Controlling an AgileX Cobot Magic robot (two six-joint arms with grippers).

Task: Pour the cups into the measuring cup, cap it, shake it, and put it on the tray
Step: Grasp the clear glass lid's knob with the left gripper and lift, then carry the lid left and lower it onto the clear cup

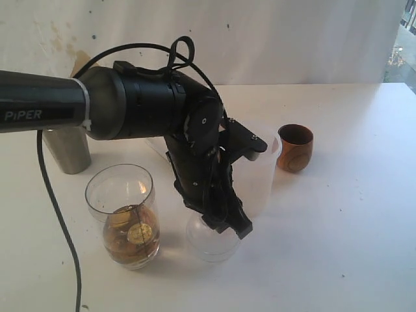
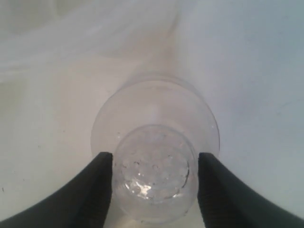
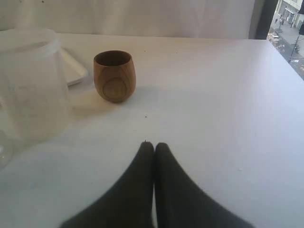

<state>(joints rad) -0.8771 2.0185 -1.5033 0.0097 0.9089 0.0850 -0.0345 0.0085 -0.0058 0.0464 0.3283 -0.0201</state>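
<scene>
We see the left claw [image 2: 155, 164] straddling the clear dome cap [image 1: 209, 246], its jaws hard by the sides — gripped or not, we cannot tell. The measuring cup [image 1: 123, 218] stands just left, holding amber liquid. We should hold squarely, lift straight, then centre the cap over the rim. The right claw [image 3: 153, 147] rests shut, empty.

Two cups: one brown wooden cup [image 1: 296, 148] and one steel tumbler [image 1: 68, 151]. One clear measuring cup [image 1: 130, 218], one frosted plastic tub [image 1: 257, 185], one clear dome-shaped cap [image 1: 208, 247], one white tray [image 3: 73, 69], and one tabletop [image 1: 351, 221].
</scene>
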